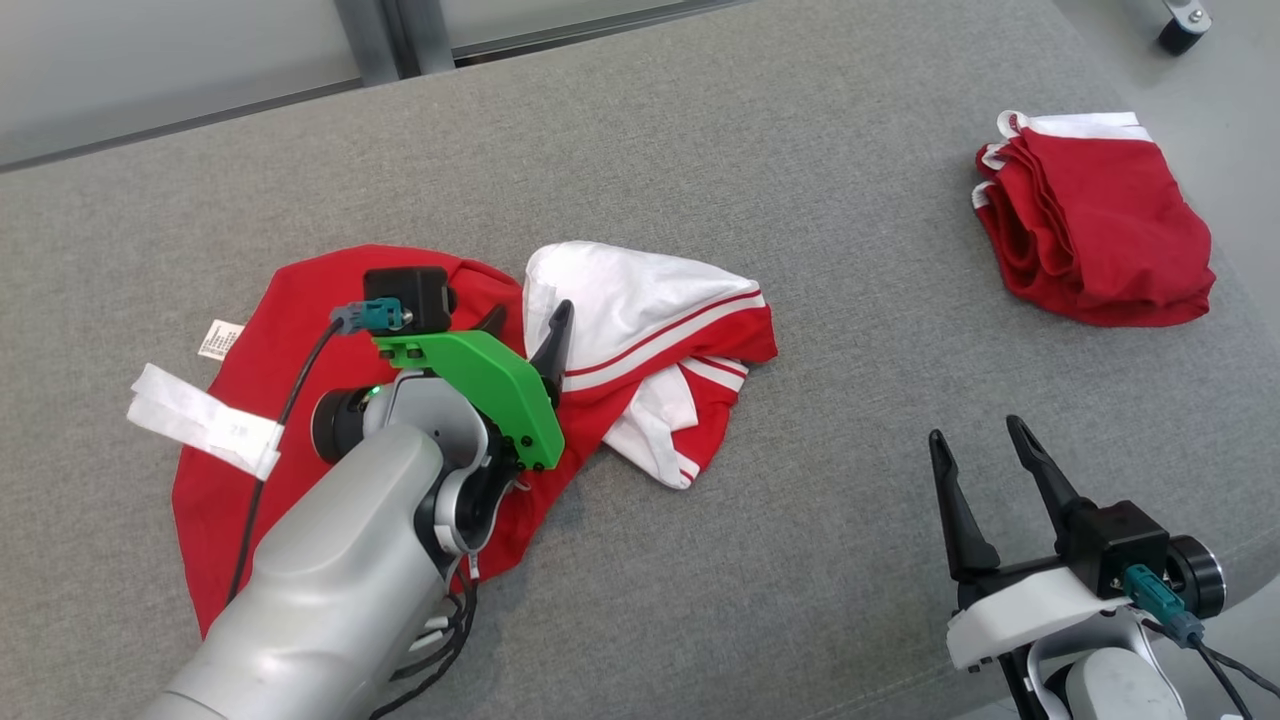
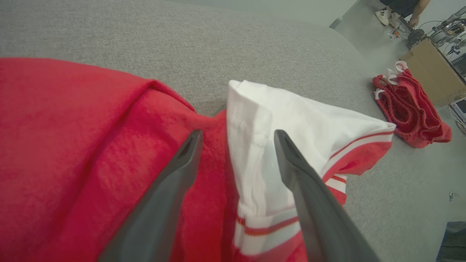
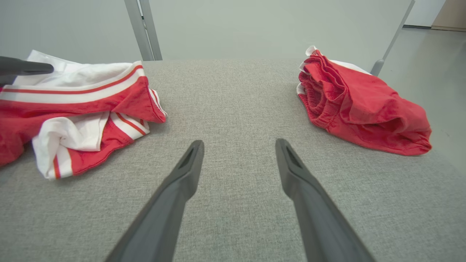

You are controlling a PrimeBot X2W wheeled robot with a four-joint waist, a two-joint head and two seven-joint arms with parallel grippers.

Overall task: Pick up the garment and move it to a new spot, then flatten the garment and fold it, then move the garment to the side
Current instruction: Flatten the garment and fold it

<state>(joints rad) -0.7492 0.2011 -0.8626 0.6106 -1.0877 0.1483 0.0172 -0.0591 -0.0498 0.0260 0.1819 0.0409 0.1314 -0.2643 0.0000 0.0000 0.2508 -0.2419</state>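
From my station I saw the garment (image 1: 620,300) lying crumpled on the grey padded surface (image 1: 700,130), left of centre in the head view. It was a red piece with a white panel and red-and-white striped trim bunched toward its right side. A small white tag (image 1: 220,340) stuck out at its left edge, and a longer white label strip (image 1: 200,420) hung on the left arm's cable.

The left gripper (image 1: 528,318) was over the middle of the cloth with its two dark fingers spread apart and nothing between them. In the left wrist view it (image 2: 237,133) straddled the place where the red fabric met the white panel, one finger over each. The tips looked very close to the cloth, though I could not tell from that angle whether they actually touched it.

The right gripper (image 1: 975,432) sat at the lower right, well apart from the garment, above bare grey surface. Its fingers were also spread wide and held nothing, as the right wrist view (image 3: 239,142) showed plainly.

A second red garment (image 1: 1100,230), folded into a neat stack with white edging, lay near the far right edge of the surface. In the left wrist view a cardboard box (image 2: 433,69) stood on the floor beyond it, with a person's shoe (image 2: 382,14) farther back.
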